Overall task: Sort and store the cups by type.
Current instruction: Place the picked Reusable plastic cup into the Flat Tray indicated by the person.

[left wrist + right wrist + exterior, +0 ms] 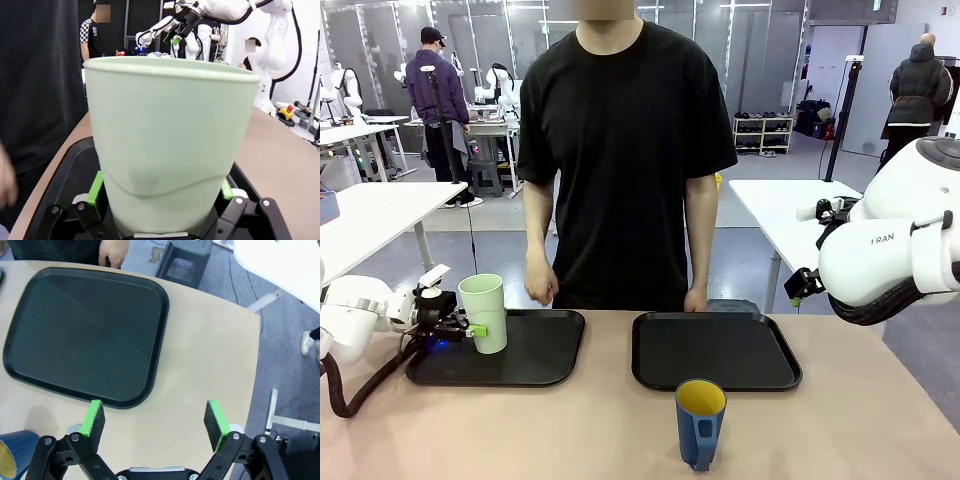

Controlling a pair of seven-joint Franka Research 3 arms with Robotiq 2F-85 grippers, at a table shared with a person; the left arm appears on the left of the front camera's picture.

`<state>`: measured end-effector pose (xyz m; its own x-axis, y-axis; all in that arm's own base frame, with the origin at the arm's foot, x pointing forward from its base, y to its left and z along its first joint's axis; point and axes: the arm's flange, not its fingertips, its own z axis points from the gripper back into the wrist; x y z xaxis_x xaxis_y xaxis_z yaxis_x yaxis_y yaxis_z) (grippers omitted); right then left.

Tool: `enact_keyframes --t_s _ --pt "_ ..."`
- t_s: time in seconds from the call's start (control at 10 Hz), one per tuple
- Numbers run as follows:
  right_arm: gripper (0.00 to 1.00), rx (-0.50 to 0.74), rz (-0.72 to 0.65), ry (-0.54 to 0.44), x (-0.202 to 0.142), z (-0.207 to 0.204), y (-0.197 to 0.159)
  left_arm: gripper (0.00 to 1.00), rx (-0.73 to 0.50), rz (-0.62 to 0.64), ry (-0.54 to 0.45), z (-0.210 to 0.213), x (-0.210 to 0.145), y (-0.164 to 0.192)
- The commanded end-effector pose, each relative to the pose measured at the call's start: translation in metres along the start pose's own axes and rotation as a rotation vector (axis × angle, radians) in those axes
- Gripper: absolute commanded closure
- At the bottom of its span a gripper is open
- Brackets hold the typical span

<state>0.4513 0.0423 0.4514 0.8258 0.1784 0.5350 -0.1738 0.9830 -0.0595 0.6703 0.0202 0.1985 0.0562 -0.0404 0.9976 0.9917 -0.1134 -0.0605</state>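
Mint-green tumbler (485, 312) is over on the left, standing upright at the middle of the left black tray (548, 350). I honestly can't tell if its base is resting on the tray or sitting just above it. The left gripper (470, 328) comes in from the side and has the tumbler clamped low down. In the left wrist view you can see a green pad pressed against each side of the cup wall.

Behind the trays, the person in the black T-shirt stands at the far edge. One hand (540, 282) hangs just behind the left tray and the other (696, 298) is at the back rim of the right tray (720, 350).

The dark blue mug (700, 422), yellow inside, stands on the bare table (610, 430) at the near edge, just in front of the right tray. Its handle faces the camera.

The right gripper (156, 417) hangs above the table by that tray's corner, fingers spread wide with nothing between them.
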Motion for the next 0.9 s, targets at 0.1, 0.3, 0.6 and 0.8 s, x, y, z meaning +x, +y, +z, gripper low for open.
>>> enact_keyframes --t_s 0.1,0.3,0.6,0.8 --pt "0.0 -0.005 0.002 -0.001 0.0 0.0 -0.001 0.0 0.013 0.006 0.028 0.006 -0.019 -0.003" --pt "0.0 -0.005 0.002 -0.001 0.0 0.0 -0.001 0.0 0.036 0.003 0.055 0.011 -0.014 -0.007" --pt "0.0 -0.005 0.002 -0.001 0.0 0.0 -0.001 0.0 0.065 0.008 0.121 0.019 0.001 -0.02" --pt "0.0 -0.005 0.002 -0.001 0.0 0.0 -0.001 0.0 0.073 -0.005 0.167 0.029 0.014 -0.035"
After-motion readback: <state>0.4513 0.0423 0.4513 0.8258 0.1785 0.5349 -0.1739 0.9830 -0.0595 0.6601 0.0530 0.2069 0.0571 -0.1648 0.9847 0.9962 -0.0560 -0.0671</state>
